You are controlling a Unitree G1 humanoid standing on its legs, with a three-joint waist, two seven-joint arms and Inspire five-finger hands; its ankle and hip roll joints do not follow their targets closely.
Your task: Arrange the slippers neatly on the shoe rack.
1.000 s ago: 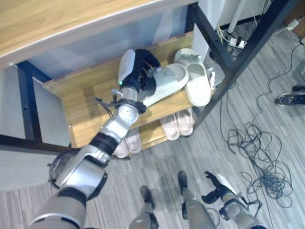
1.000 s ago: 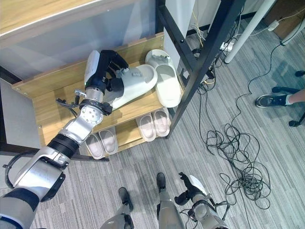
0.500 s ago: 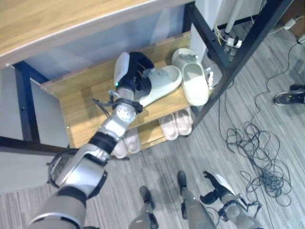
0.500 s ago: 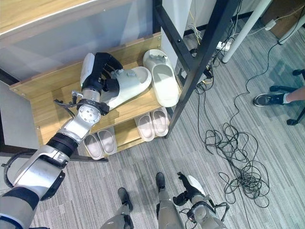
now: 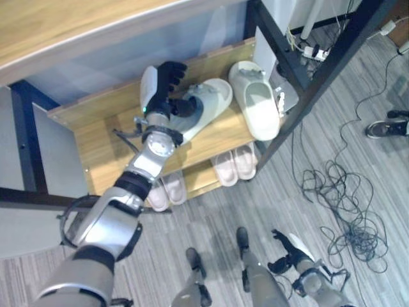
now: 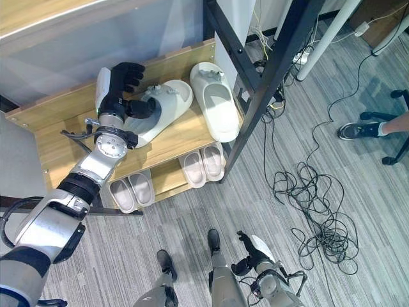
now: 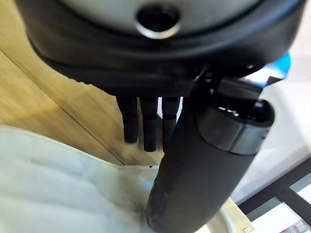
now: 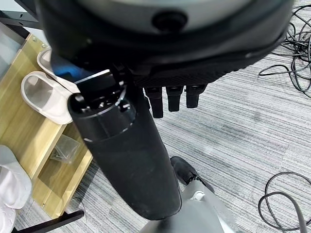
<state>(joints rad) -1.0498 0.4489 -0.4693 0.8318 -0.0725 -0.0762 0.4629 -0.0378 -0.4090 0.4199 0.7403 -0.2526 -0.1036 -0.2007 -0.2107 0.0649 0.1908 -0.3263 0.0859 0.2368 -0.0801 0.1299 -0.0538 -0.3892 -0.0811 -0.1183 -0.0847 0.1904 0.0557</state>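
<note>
Two white slippers (image 6: 217, 105) sat on the shoe rack (image 6: 179, 137) upper shelf, mid frame; one straight, one (image 5: 204, 109) skewed. I had the left robot hand (image 5: 163, 86) half open, fingers bent, resting on the skewed one's heel. Right robot hand (image 6: 252, 256) idle at the bottom of the frame, fingers relaxed. Squaring up remained.

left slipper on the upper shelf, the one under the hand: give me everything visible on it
The white slipper is an open-toe slide with a broad strap, soft foam by the look. It lies sole down on the shoe rack's upper shelf, skewed diagonally, not parallel to its mate and apart from it. The left hand is over its near end with partly curled fingers; the thumb touches the slipper in the left wrist view.
</note>
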